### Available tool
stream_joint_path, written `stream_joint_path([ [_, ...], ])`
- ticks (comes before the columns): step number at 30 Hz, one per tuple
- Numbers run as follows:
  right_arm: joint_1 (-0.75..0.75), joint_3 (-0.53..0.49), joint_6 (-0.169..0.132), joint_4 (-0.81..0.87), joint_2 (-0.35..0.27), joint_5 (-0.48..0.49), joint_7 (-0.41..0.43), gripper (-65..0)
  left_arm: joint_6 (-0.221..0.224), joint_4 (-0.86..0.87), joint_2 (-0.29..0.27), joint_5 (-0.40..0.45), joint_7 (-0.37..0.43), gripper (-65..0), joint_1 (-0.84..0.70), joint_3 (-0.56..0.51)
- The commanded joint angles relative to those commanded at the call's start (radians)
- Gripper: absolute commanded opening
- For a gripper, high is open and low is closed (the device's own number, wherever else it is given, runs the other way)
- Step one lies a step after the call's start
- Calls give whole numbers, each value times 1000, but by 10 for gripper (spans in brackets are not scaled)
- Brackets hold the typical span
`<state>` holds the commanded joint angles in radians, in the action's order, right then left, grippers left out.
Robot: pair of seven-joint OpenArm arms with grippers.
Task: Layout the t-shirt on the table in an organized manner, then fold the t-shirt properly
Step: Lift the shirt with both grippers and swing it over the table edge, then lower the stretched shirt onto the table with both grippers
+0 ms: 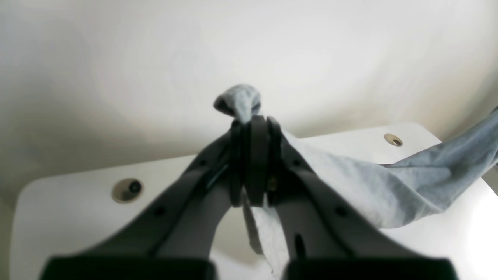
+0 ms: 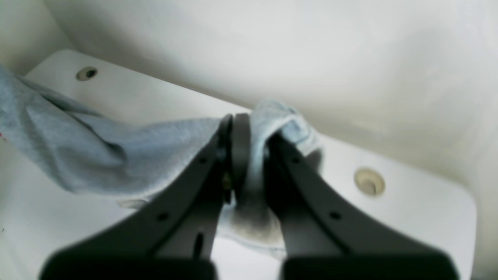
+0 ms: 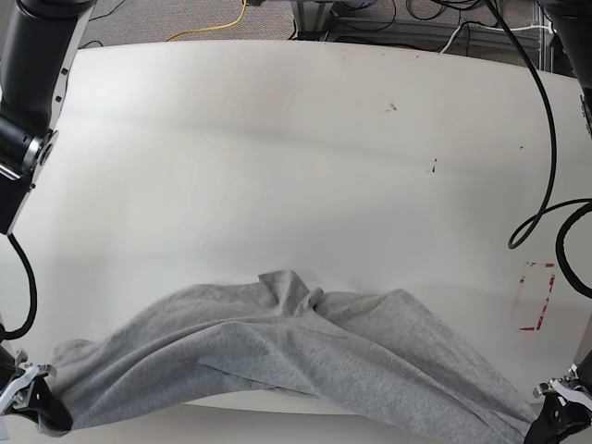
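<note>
Left wrist view shows the left gripper (image 1: 253, 155) clamped tight on a bunch of the t-shirt (image 1: 362, 186), a small tuft of grey cloth poking out past the tips at 12 o'clock and the rest trailing off toward 3 o'clock. Right wrist view has the right gripper (image 2: 249, 155) likewise pinched on the t-shirt (image 2: 97, 155), fabric bulging over one finger (the inner pads are hidden by cloth) and stretching away toward 9 o'clock. Base view puts the right gripper (image 3: 32, 398) at 8 o'clock and the left gripper (image 3: 560, 412) at 4 o'clock, both low at the near edge of the table (image 3: 296, 166). Between them the t-shirt (image 3: 296, 356) hangs spread and rumpled, peaking in folds at its middle.
</note>
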<state>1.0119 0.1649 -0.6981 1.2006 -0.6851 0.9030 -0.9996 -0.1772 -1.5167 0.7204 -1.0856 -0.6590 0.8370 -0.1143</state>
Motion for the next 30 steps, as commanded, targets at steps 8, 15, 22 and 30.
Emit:
stream_joint_path([
  [8,161,-101,0,-77,-38,0,-2,-648,0,5,2,0,0,-647,61,6],
  [15,170,-117,0,-92,-46,2,-6,-648,0,2,5,0,0,-647,64,8],
  [22,166,-110,0,-91,-64,8,-60,-648,-3,-9,5,-12,-29,-647,41,11],
  [30,69,-84,0,-57,-80,5,-74,-648,-3,-28,6,-49,-31,-647,-25,11],
])
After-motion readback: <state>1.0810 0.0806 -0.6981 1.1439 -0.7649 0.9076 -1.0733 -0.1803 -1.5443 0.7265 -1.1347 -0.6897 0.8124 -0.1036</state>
